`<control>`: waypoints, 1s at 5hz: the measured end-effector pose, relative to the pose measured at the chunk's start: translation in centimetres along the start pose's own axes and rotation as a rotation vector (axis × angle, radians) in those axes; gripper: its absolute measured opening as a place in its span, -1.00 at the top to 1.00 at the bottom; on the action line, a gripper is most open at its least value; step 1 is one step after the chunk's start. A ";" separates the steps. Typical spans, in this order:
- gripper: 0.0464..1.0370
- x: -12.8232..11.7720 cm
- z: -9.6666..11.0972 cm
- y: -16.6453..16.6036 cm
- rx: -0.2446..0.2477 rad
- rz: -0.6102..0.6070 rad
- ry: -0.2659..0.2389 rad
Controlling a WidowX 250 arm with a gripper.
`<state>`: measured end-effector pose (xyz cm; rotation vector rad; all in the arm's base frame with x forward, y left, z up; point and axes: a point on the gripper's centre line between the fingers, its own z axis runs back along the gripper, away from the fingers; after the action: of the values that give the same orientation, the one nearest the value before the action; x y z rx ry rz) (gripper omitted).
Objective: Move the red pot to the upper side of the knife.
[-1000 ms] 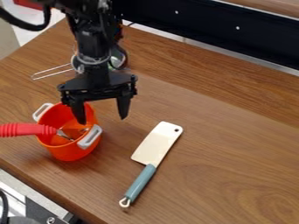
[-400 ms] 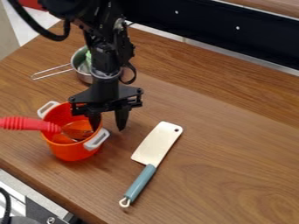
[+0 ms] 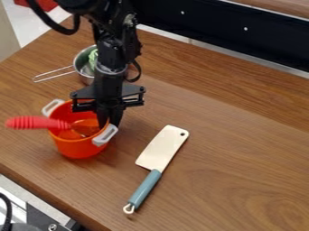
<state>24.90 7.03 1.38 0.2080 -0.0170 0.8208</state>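
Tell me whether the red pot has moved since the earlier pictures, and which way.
Yes. Against the knife, which lies where it did, the red pot has shifted slightly right and up in the view.

smooth orange-red plastic seen on the pot, ribbed red plastic on the utensil handle, shiny metal on the saucepan, wood grain on the desk

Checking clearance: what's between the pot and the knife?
Just bare table between pot and knife in the camera view. The claw is at the pot's rim, on the side toward the knife.
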 end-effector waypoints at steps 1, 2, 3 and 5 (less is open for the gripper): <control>0.98 0.5 0.2 -0.2 0.050 0.022 0.005; 0.98 1.1 0.4 -0.3 0.110 0.025 0.006; 0.98 1.8 1.2 -1.0 0.091 0.048 0.003; 0.98 2.8 2.1 -3.7 0.082 0.096 0.012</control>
<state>29.62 6.18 3.07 0.2816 0.0182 0.9187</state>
